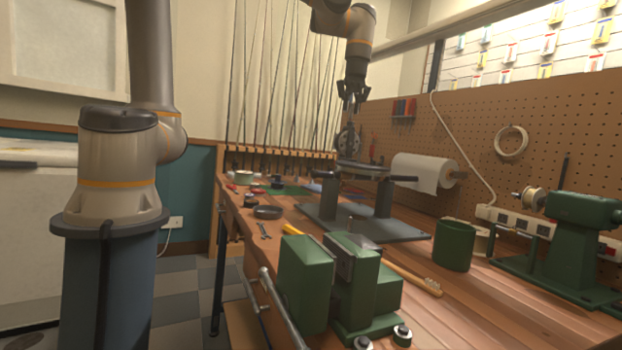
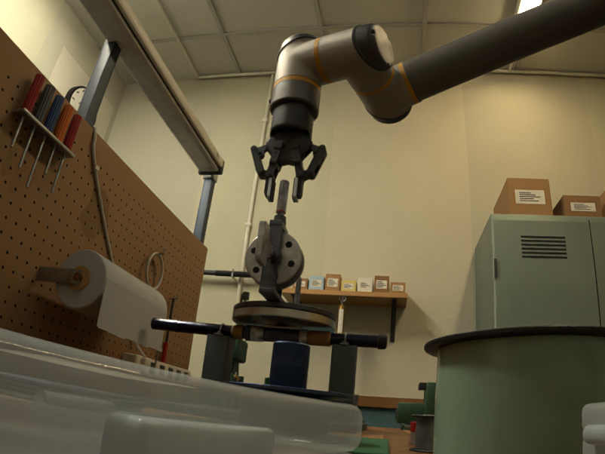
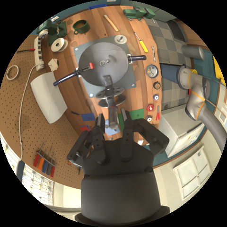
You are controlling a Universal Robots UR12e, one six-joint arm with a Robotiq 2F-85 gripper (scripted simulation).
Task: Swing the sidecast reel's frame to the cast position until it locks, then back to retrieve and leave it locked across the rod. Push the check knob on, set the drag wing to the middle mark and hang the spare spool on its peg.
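Observation:
The reel's frame stands upright on the round grey base plate, which sits on the rod held across two posts. A grey handle sticks up from the top of the frame, and my open, empty gripper hangs straight down around its tip. From the wrist camera the handle lies between my fingers. A spool with holes is mounted on the frame. A red-tipped lever lies on the plate. The spare spool lies flat on the bench near its edge.
A green mug stands on the bench beside the grey stand plate. A paper towel roll hangs on the pegboard behind the reel. A green vise sits at the near end, a green winder to the right.

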